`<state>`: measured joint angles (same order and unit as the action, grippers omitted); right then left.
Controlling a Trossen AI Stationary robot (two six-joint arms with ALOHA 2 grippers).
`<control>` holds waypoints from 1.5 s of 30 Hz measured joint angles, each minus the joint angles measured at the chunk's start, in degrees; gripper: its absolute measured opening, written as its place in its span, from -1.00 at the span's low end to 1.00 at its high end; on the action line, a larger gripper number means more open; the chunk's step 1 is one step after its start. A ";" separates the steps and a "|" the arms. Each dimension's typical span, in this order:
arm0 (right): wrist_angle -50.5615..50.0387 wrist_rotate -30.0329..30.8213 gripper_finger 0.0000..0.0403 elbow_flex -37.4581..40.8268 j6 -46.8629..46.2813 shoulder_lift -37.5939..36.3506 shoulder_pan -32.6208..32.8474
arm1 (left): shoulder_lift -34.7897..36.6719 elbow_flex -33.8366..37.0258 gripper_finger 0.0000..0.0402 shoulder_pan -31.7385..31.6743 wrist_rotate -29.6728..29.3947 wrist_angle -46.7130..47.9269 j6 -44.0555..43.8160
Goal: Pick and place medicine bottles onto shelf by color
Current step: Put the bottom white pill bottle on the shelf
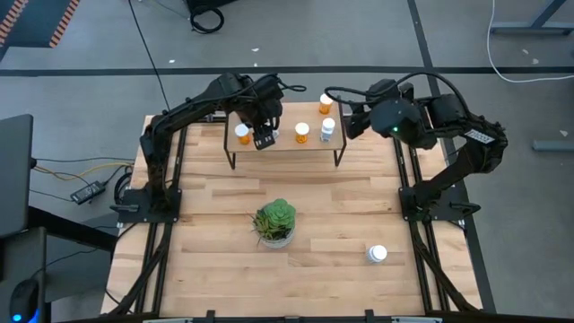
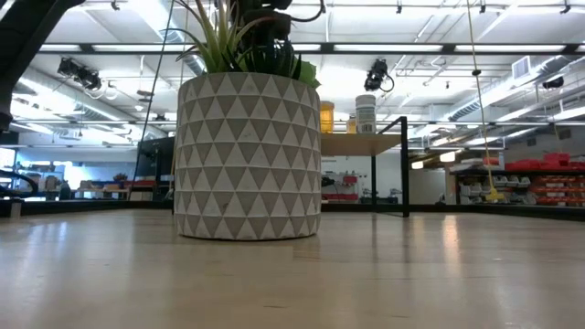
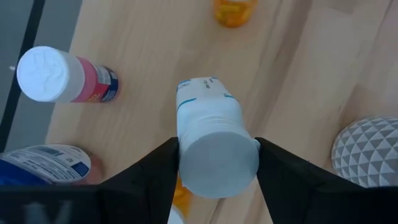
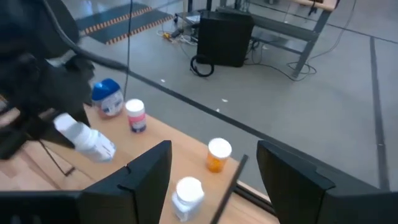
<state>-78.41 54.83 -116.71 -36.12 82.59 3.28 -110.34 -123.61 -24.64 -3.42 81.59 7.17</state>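
A white bottle point(image 3: 214, 140) sits clamped between the left claw point(image 3: 216, 167) fingers, held above the shelf point(image 1: 309, 144) among bottles already placed: the placing step, apparently. Next comes lowering it beside matching colours, then release. The right claw point(image 4: 214, 165) hangs open and empty near the shelf's other end.

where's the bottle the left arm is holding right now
In the high view the white bottle sits in the left pincer above the shelf's left half, just right of the orange bottle there.
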 joint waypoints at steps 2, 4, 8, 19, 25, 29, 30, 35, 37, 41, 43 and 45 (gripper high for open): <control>2.61 -0.02 0.21 0.00 0.90 0.00 -0.24 | 0.00 0.00 0.02 0.00 0.00 0.04 0.91; 5.74 0.00 0.21 0.00 2.07 0.00 -0.27 | 0.00 0.00 0.04 0.00 0.02 0.05 1.82; 10.30 -0.02 0.21 0.00 5.61 0.00 -0.25 | 0.02 0.00 0.03 0.00 0.09 0.06 2.56; 10.84 -0.01 0.21 0.00 6.41 0.00 -0.25 | -1.97 0.31 0.06 -0.27 2.58 1.09 2.35; 10.85 0.00 0.21 0.00 6.63 0.02 -0.25 | -1.92 0.31 0.04 -0.53 2.63 1.07 2.79; 10.84 0.00 0.21 0.00 7.26 0.02 -0.23 | -1.92 0.31 0.02 -0.64 2.58 1.02 3.12; 10.84 0.00 0.21 0.00 7.26 0.02 -0.23 | -1.93 0.31 0.03 -0.64 2.60 1.02 3.52; 10.84 0.00 0.21 0.00 7.24 0.00 -0.25 | -2.09 0.31 0.07 -0.62 2.63 0.99 4.53; 10.84 0.00 0.21 0.00 6.90 0.00 -0.23 | -2.31 0.31 0.08 -0.66 2.61 1.16 4.49; 10.84 0.00 0.21 0.00 6.08 0.01 -0.23 | -2.32 0.31 0.06 -0.66 2.62 0.63 4.60; 10.84 0.00 0.21 0.00 6.06 0.02 -0.23 | -2.34 0.31 0.05 -0.71 2.62 0.57 4.62; 10.86 0.00 0.21 0.00 6.06 0.02 -0.23 | -2.34 0.31 0.04 -0.93 2.76 0.56 4.62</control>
<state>-67.55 54.83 -116.71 -30.06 82.60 3.05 -112.68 -123.31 -25.57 -0.66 82.15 11.79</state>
